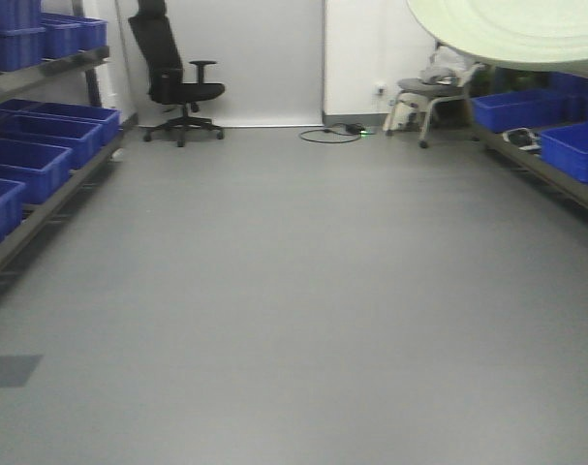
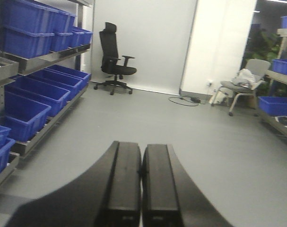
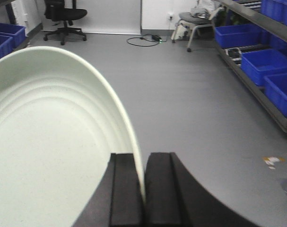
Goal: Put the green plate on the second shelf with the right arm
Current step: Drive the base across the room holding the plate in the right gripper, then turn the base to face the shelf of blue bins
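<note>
While you watch the right wrist view, the round, pale mint-green plastic plate [image 3: 48, 142] is clamped by its rim between the black fingers [image 3: 126, 194] of the right gripper [image 3: 144, 189], its dished face spreading to that gripper's left and ahead of it. Ahead to its right, blue plastic bins [image 3: 261, 66] sit in a row. Your left gripper [image 2: 142, 184] has its own fingers pressed flat against each other above grey floor [image 2: 190, 142], with a black office chair [image 2: 116, 56] far ahead, slightly left
</note>
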### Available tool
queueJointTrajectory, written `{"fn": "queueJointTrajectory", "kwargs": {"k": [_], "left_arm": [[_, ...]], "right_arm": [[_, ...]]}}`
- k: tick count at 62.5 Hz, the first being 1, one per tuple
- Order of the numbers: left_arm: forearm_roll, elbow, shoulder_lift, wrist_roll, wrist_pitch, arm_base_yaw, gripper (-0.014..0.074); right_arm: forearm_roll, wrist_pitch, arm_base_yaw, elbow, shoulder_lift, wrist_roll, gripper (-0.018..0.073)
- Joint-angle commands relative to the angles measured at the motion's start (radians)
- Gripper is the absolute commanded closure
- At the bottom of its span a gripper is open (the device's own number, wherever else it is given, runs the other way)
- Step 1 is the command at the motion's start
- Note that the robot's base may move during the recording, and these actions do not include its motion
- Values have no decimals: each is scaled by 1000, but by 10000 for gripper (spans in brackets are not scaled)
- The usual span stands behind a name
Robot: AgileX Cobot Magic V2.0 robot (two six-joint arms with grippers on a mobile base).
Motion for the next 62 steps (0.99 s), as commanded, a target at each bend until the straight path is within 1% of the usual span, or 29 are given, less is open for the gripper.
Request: {"fn": "queueJointTrajectory", "kwargs": {"k": [1,62], "left_arm": [[-6,41,-18,-3,-81,-4,466],[-6,41,-18,-3,-81,-4,466]], "right_arm": [[-1,-94,-2,-31,-13,5,506],[-1,-94,-2,-31,-13,5,506]]}}
